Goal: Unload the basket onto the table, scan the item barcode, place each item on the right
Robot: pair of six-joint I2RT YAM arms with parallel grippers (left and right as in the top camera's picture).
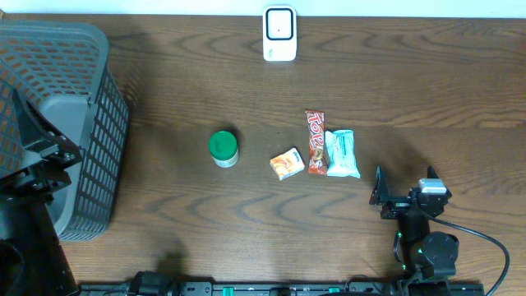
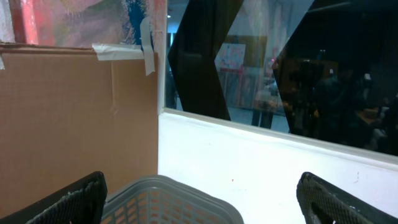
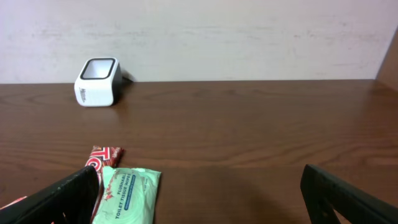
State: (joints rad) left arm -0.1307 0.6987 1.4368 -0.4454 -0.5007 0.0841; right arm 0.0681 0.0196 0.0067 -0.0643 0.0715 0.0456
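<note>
A white barcode scanner (image 1: 279, 34) stands at the table's far edge, its dark window showing in the right wrist view (image 3: 97, 81). Four items lie mid-table: a green-lidded jar (image 1: 223, 149), a small orange box (image 1: 287, 164), a red candy bar (image 1: 316, 141) and a mint pack of wipes (image 1: 342, 154). My right gripper (image 1: 404, 182) is open and empty, just right of and nearer than the wipes (image 3: 127, 196) and the candy bar (image 3: 102, 155). My left gripper (image 1: 45, 144) hangs open and empty over the basket.
A grey plastic basket (image 1: 90, 99) fills the left end of the table; its rim (image 2: 168, 193) shows between the left fingers. Bare wood lies between the items and the scanner. A white wall runs behind the table.
</note>
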